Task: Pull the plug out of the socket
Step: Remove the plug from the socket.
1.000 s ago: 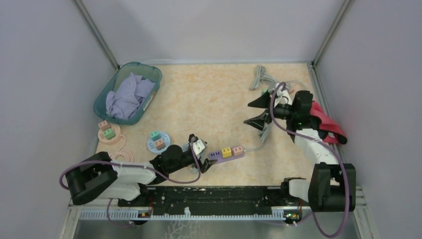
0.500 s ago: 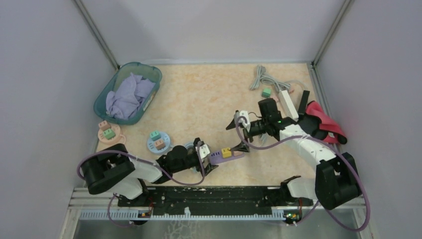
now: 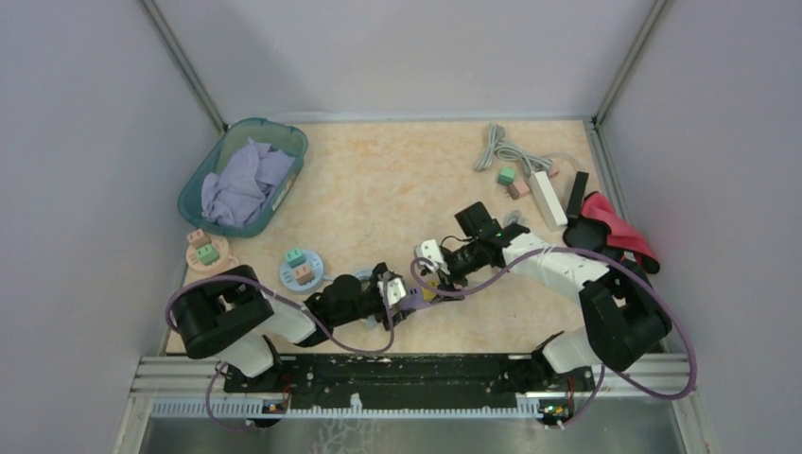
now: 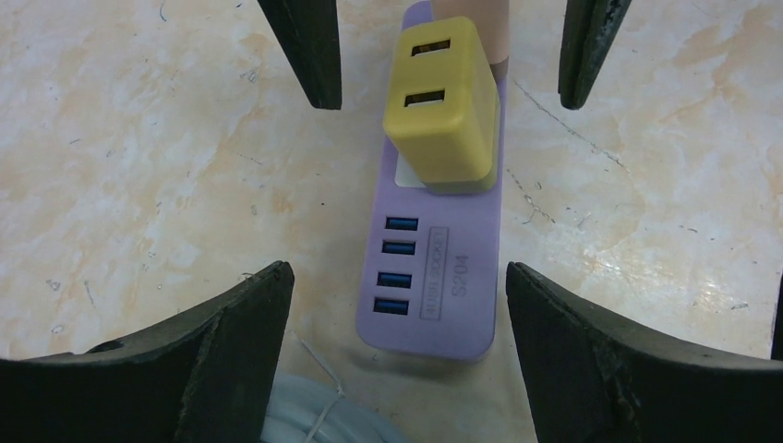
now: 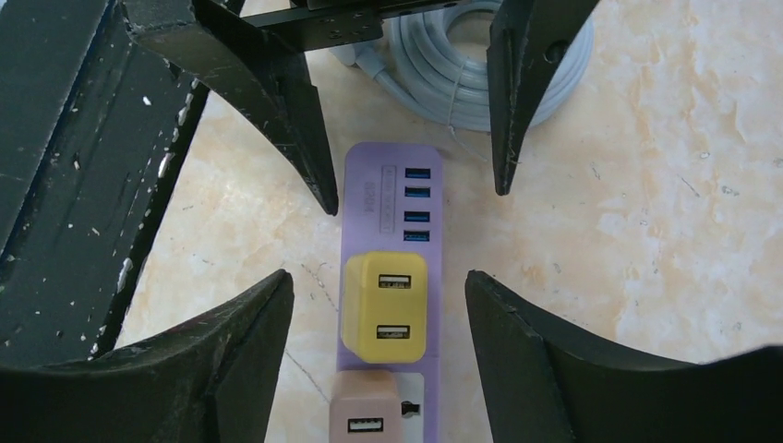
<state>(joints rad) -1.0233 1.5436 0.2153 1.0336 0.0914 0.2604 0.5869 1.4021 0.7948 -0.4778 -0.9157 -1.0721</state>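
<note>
Got the right pincer (image 5: 377, 277) spread astride the yellow plug (image 5: 385, 309), left pincer (image 4: 397, 268) spread too, astride the purple strip (image 4: 452, 305) just past that plug.

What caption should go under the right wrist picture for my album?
Open right gripper straddles the yellow plug on the purple power strip.

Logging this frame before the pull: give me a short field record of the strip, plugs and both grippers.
power strip: purple, lying flat
yellow plug: seated in strip
pink plug: seated next to yellow plug
left gripper: open, straddling strip's USB end
right gripper: open, straddling yellow plug
</note>
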